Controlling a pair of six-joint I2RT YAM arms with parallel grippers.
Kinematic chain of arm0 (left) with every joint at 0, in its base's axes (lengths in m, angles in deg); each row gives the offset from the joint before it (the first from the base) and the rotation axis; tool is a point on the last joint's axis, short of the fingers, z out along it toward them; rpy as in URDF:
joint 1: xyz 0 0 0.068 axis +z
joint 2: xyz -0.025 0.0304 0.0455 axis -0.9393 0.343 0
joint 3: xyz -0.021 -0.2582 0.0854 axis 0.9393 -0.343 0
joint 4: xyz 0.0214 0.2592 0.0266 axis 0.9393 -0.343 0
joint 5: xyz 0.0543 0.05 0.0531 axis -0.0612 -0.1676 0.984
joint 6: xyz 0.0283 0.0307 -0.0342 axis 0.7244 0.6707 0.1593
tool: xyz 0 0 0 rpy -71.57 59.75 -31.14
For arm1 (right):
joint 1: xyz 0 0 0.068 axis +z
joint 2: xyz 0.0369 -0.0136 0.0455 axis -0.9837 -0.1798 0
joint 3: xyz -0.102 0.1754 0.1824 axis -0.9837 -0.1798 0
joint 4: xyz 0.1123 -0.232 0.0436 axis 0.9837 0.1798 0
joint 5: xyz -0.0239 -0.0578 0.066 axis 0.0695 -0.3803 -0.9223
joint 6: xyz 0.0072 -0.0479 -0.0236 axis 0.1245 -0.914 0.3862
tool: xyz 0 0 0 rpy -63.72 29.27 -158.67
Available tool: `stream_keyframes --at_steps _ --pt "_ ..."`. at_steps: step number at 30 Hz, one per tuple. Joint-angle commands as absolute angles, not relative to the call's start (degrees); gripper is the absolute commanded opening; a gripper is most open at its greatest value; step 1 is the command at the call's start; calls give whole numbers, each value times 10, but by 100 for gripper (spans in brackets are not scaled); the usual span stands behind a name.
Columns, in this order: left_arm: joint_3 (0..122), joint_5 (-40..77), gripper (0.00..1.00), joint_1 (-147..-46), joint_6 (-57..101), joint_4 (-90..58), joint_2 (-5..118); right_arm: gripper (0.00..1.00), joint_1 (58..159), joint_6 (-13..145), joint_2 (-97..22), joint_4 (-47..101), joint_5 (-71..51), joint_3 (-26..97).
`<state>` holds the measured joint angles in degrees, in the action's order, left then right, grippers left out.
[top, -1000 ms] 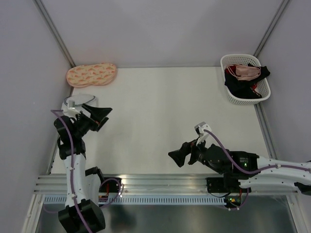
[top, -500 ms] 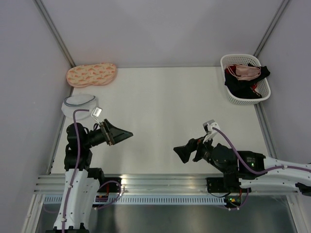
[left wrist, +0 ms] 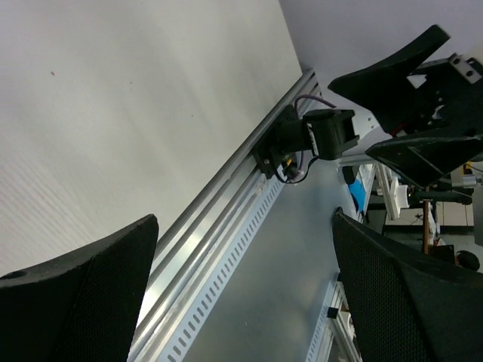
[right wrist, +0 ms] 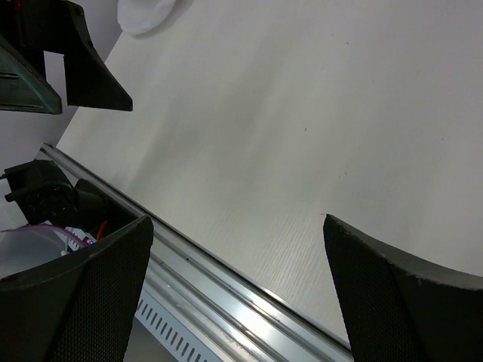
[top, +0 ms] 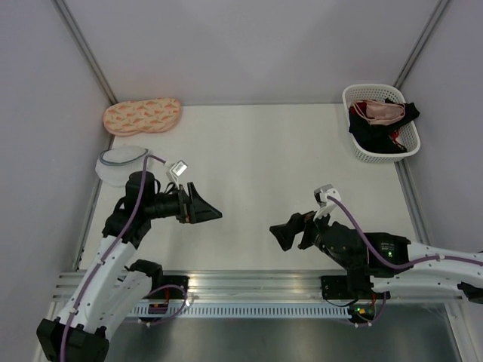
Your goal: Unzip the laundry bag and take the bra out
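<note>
Far to our left lies the laundry bag [top: 121,164]: light, limp mesh, we judge, best pinched at its zipper rim [top: 124,154]. Our left gripper [top: 207,213] and right gripper [top: 278,235] gape wide, empty.

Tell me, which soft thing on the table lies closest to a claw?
The round white mesh laundry bag at the left edge, nearest the left claw. The peach printed pad lies farther back; the garments sit in the far white basket.

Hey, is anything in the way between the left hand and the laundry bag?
No object lies between them. The open left hand points away from the laundry bag, which sits behind it.
</note>
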<state>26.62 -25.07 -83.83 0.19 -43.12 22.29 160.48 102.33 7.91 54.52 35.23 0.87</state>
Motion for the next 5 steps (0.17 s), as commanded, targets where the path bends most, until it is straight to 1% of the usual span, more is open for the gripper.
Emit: stream_keyframes --at_steps 1,5 --pt "287 -202 100 -868 56 -448 236 98 1607 1024 80 558 374 37" --pt "292 -181 100 -901 60 -446 239 98 1608 1022 85 559 376 34"
